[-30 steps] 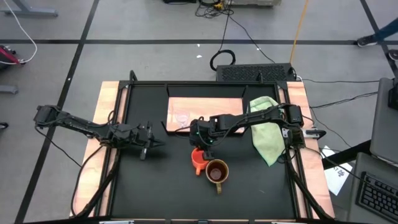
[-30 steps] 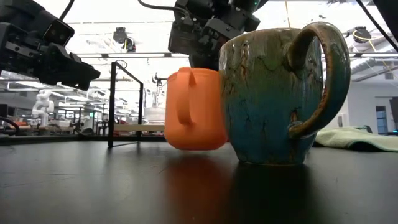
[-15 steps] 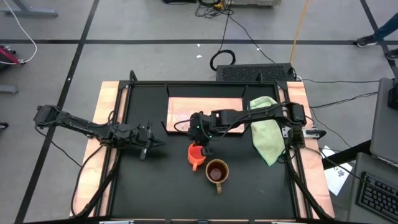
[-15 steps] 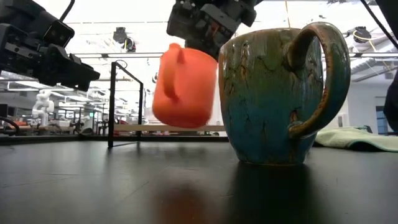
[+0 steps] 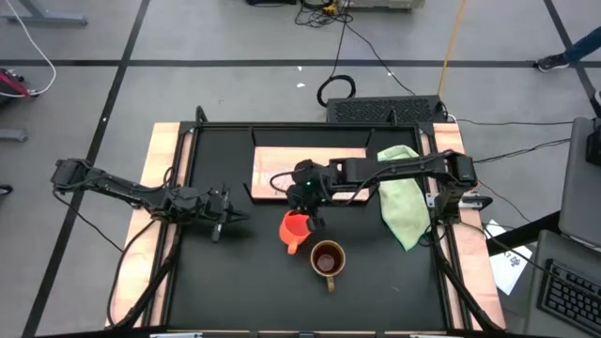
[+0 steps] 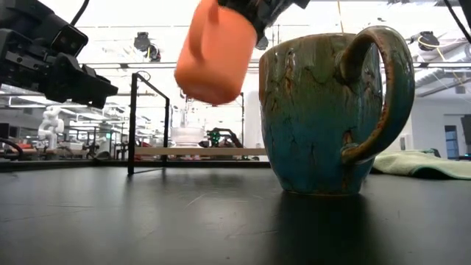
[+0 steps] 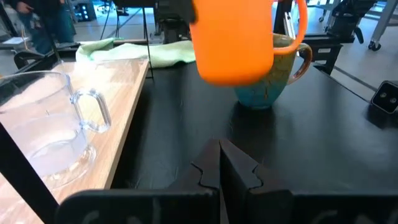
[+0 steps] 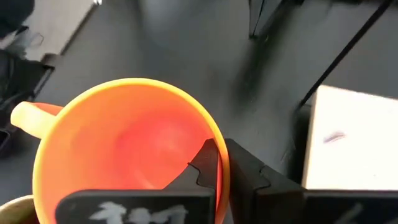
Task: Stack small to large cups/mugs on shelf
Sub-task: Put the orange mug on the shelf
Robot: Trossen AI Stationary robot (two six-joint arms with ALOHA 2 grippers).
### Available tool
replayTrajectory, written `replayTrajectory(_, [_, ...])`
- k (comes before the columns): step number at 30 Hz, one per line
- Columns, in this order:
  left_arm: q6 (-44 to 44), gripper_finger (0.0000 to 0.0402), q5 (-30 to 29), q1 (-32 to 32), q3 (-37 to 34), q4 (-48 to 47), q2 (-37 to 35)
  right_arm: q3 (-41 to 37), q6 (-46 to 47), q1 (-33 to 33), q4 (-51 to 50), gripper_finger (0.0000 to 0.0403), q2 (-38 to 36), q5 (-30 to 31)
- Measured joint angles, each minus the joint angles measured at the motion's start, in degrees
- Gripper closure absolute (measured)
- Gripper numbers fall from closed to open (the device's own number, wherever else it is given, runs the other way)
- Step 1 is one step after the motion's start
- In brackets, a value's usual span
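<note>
Right pincer [image 8: 219,163] pinches orange mug [image 5: 295,228] by rim, one finger inside, mug lifted clear off bench [image 5: 235,272], tilted. We judge mug light, stiff, smooth; rim grip may let it swing. Mug looks empty. Just beside and below pincer: blue-green mug [image 5: 326,258] on bench, dark inside, contents unclear. Farther: shelf [image 5: 268,160] with glass cup [image 7: 46,134], empty. Left pincer [image 7: 221,165] closed, holds nothing, waits well apart.
</note>
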Motion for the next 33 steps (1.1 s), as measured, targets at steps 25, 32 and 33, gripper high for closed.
replayTrajectory(25, [-1.0, 0.0398, -0.6, 0.0, 0.0, 0.2, 0.0, -41.1, 5.9, -1.7, 36.0, 0.0399, -31.5, 1.9])
replayTrajectory(32, [-1.7, 0.0398, -0.6, 0.0, 0.0, 0.4, 0.0, -44.8, 6.7, -1.8, 42.1, 0.0399, -32.2, 2.1])
replayTrajectory(33, [-1.8, 0.0398, -0.6, 0.0, 0.0, 0.4, 0.0, -45.2, 6.7, -2.0, 43.0, 0.0399, -32.2, 2.0])
